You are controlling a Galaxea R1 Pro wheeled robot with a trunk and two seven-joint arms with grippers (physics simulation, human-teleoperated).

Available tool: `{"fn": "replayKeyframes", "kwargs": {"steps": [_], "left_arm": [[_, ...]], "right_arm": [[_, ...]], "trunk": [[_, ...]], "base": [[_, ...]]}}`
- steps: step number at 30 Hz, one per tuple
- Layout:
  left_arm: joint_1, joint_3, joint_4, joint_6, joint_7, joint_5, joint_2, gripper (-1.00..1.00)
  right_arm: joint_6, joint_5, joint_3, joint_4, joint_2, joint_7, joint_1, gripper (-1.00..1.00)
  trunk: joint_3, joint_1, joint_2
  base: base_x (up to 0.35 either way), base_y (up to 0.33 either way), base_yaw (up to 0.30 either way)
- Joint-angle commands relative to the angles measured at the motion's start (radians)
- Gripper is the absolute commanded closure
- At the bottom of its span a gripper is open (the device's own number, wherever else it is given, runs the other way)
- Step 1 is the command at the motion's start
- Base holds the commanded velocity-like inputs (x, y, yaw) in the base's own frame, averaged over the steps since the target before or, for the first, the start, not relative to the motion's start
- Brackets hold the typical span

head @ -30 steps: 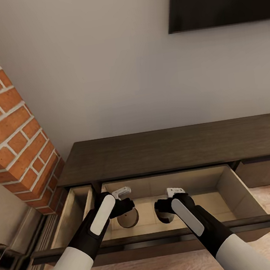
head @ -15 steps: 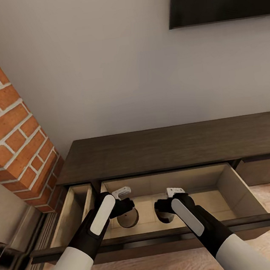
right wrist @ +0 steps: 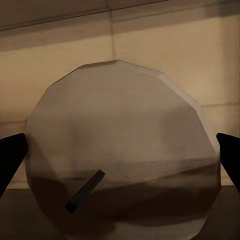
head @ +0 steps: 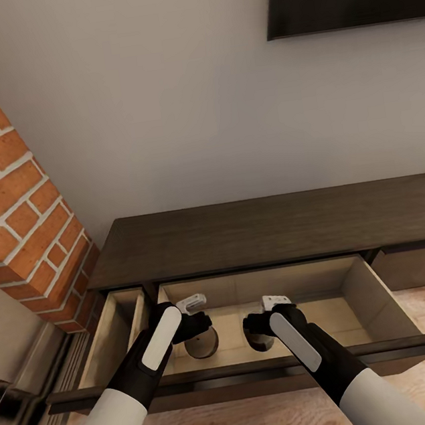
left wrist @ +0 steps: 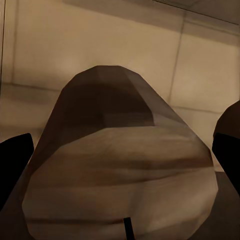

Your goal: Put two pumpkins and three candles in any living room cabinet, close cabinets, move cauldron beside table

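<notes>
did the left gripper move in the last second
No. The left gripper sits at the same spot against the drawer's front rail; the view itself tilted slightly.

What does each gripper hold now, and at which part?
Left gripper and right gripper each have a candle between the fingers, sides flanked; firm contact cannot be told.

2 tan candles [head: 203,344] [head: 257,338] (stubby) inside open cabinet [head: 269,231].

No readable text, label, brand or number shows on anything.
</notes>
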Motion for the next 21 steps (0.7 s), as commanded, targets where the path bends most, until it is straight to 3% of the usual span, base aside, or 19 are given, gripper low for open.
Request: {"fn": "replayKeyframes", "kwargs": {"steps": [1,14,15,21], "left_arm": [[-0.001,-0.001,-0.001,0.0,0.011,0.01,0.0,1.0],[-0.001,0.0,-0.001,0.0,0.011,0.01,0.002,1.0],[-0.001,0.0,-0.001,0.0,0.011,0.01,0.002,1.0],[-0.001,0.0,-0.001,0.0,0.011,0.01,0.002,1.0]], "right_arm": [[0.0,-0.01,0.002,-0.001,0.0,-0.01,-0.001,1.0],[0.0,-0.01,0.002,-0.001,0.0,-0.01,-0.001,1.0],[0.0,-0.01,0.002,-0.001,0.0,-0.01,-0.001,-1.0],[0.0,-0.01,0.002,-0.001,0.0,-0.01,-0.001,-1.0]], "trunk": [[-0.005,0.0,-0.001],[-0.012,0.001,-0.001],[-0.012,0.001,-0.001],[-0.012,0.001,-0.001]], "base": [[0.0,0.0,0.0],[0.0,0.0,0.0],[0.0,0.0,0.0],[0.0,0.0,0.0]]}}
